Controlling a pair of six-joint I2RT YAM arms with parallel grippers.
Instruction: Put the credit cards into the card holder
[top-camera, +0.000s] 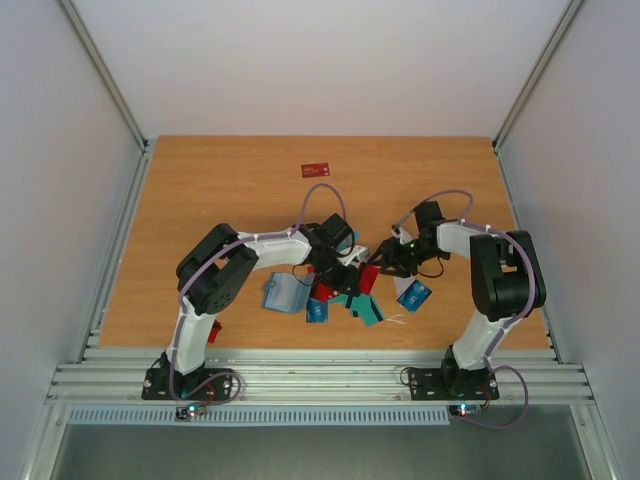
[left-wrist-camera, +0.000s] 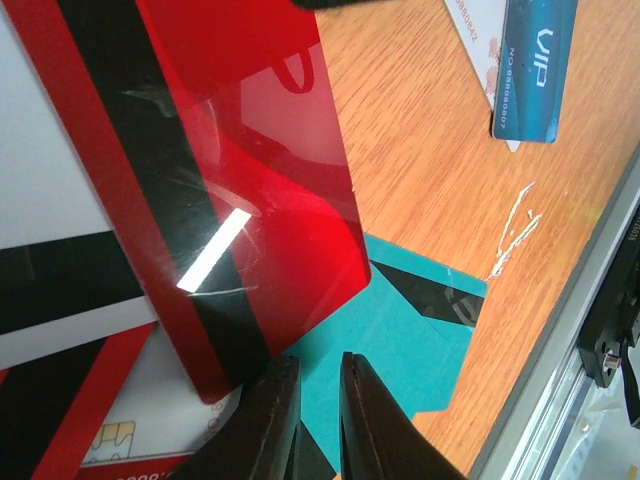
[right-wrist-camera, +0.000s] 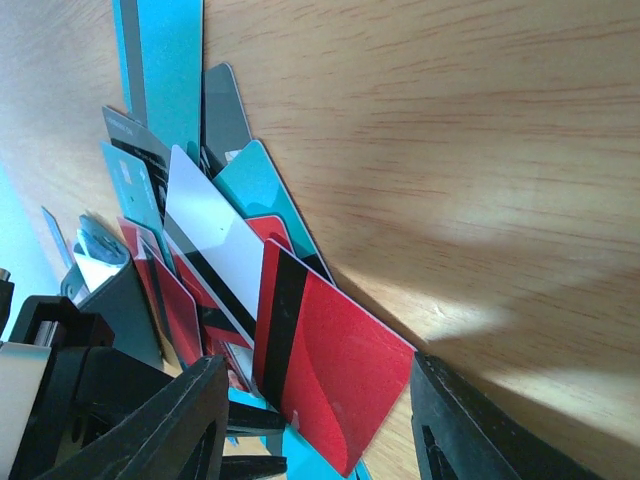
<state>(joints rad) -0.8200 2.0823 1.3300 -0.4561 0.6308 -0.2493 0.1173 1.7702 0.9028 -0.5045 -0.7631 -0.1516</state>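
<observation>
Leaning red card (left-wrist-camera: 250, 180) | long axis steeply tilted | left pincer (left-wrist-camera: 318, 395) grips lower end

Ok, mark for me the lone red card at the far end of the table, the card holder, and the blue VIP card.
lone red card (top-camera: 316, 170), top view, its middle.
card holder (top-camera: 284, 294), top view, its teal face.
blue VIP card (left-wrist-camera: 536, 68), left wrist view, just below the lettering.
</observation>
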